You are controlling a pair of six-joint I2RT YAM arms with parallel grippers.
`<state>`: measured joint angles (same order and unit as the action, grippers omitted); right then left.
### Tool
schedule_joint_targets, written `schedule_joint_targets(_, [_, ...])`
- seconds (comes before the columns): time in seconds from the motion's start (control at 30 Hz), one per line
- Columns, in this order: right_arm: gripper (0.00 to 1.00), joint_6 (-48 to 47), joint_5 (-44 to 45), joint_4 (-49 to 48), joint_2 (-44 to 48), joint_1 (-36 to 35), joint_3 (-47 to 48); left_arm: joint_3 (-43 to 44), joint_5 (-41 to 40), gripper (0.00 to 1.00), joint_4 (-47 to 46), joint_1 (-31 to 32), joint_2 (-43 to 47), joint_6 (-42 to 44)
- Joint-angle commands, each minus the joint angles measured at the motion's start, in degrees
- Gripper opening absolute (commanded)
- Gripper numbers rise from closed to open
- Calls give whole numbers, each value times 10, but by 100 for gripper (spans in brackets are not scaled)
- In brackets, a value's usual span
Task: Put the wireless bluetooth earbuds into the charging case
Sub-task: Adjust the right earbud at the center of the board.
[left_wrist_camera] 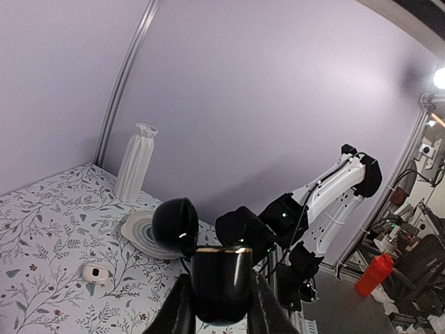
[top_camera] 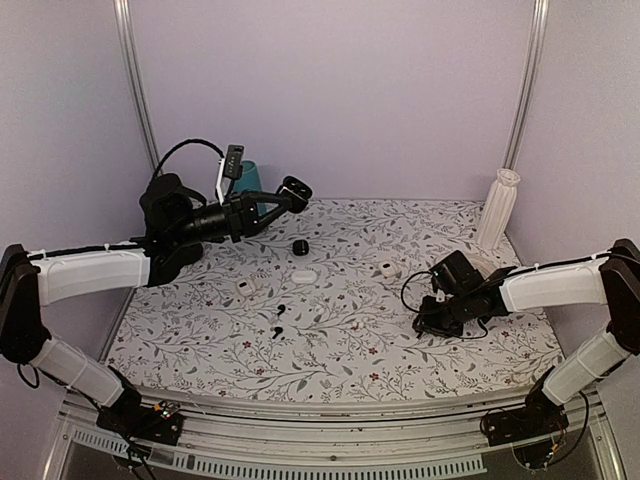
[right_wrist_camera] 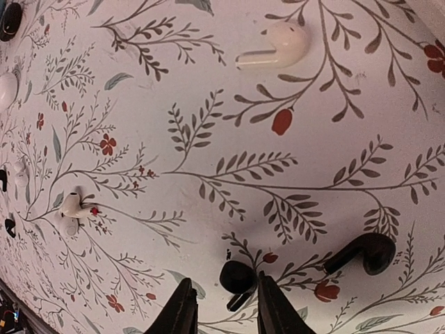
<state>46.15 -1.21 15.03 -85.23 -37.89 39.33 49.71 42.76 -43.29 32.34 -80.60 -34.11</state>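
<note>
My left gripper (top_camera: 278, 200) is shut on the glossy black charging case (top_camera: 294, 189) and holds it in the air over the table's back left. In the left wrist view the case (left_wrist_camera: 221, 282) sits between the fingers with its lid (left_wrist_camera: 175, 226) hinged open. My right gripper (top_camera: 424, 322) is low at the table's right. In the right wrist view it (right_wrist_camera: 222, 300) is open, with a black earbud (right_wrist_camera: 237, 277) on the cloth between the fingers, against the right one. A second black earbud (right_wrist_camera: 363, 253) lies just to the right.
A small squarer black case (top_camera: 300, 246), white cases (top_camera: 304, 276) (top_camera: 388, 268) (top_camera: 246, 288) and two more small black earbuds (top_camera: 279, 318) lie mid-table. White earbuds (right_wrist_camera: 274, 45) (right_wrist_camera: 71, 206) lie on the cloth. A white vase (top_camera: 498, 208) stands back right and a teal cup (top_camera: 247, 178) back left.
</note>
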Motion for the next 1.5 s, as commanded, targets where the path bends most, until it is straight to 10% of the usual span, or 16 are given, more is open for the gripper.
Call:
schedule_joint_targets(0.0, [33, -23, 19, -1, 0, -3, 7, 2, -2, 0, -5, -6, 10, 5])
schedule_joint_targets(0.5, [49, -80, -10, -66, -28, -3, 7, -2, 0, 0, -12, -6, 14, -1])
schedule_joint_targets(1.47, [49, -26, -5, -17, 31, -50, -24, 0, 5, 0, -20, -6, 8, -7])
